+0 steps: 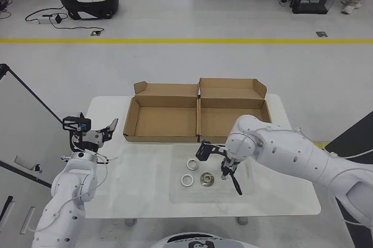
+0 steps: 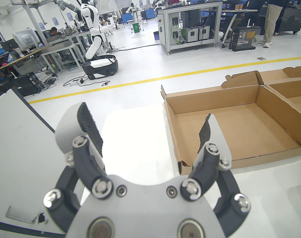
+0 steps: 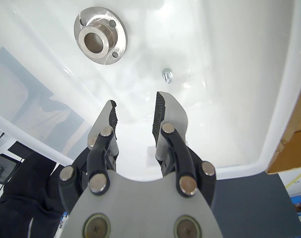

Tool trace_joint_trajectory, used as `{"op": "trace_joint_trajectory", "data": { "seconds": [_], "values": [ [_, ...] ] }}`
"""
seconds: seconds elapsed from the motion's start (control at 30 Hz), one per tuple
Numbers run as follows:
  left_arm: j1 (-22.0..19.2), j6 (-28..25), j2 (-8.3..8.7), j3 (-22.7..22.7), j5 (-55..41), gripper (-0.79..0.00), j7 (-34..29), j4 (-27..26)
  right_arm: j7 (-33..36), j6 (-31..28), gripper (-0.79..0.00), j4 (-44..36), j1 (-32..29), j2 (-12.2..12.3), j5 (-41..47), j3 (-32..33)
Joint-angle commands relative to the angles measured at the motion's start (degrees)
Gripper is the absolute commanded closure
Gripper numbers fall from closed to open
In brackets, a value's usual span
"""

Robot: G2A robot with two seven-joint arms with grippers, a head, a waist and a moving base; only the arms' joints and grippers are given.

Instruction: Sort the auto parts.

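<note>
Right gripper (image 3: pixel 137 101) low over the white tray (image 3: pixel 276 100), fingers parted about halfway, nothing between them. Just beyond the fingertips, on the tray floor, a small silvery bolt (image 3: pixel 167 75), apart from both pads. Farther along in the same tray, a metal flange (image 3: pixel 100 35) resting flat with its raised hub up and small holes through its disc. Seen from the top view, two white rings beside the flange: one ring (image 1: pixel 192 165) nearer the boxes, the other ring (image 1: pixel 187 180) nearer the table's front edge, the three parts close together but none touching. Behind the tray on the white table (image 1: pixel 130 186), two open cardboard boxes set side by side with adjoining walls touching and back flaps standing up — left box (image 1: pixel 167 122) and right box (image 1: pixel 233 118). Off by the table's left edge, the left gripper (image 2: pixel 145 115) held above the surface, spread wide and gripping nothing, pointed past the near corner of the left box and well apart from the tray.
</note>
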Motion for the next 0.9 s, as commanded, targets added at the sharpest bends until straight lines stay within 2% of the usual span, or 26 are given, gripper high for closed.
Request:
{"op": "trace_joint_trajectory", "data": {
  "seconds": [0.0, 0.3, 0.87],
  "values": [
    [0.0, 0.0, 0.00, 0.0, 0.0, -0.785, 0.0, 0.0, 0.0, -0.1, -0.348, 0.5, -0.1, -0.3, -0.3, 0.1],
    [0.0, 0.0, 0.00, 0.0, 0.0, -0.785, 0.0, 0.0, 0.2, -0.7, -0.351, 2.6, -0.4, -1.4, -1.8, 0.5],
    [0.0, 0.0, 0.00, 0.0, 0.0, -0.785, 0.0, 0.0, 0.4, -3.0, -0.305, 6.9, -1.1, -3.8, -2.9, 0.9]
  ]
}}
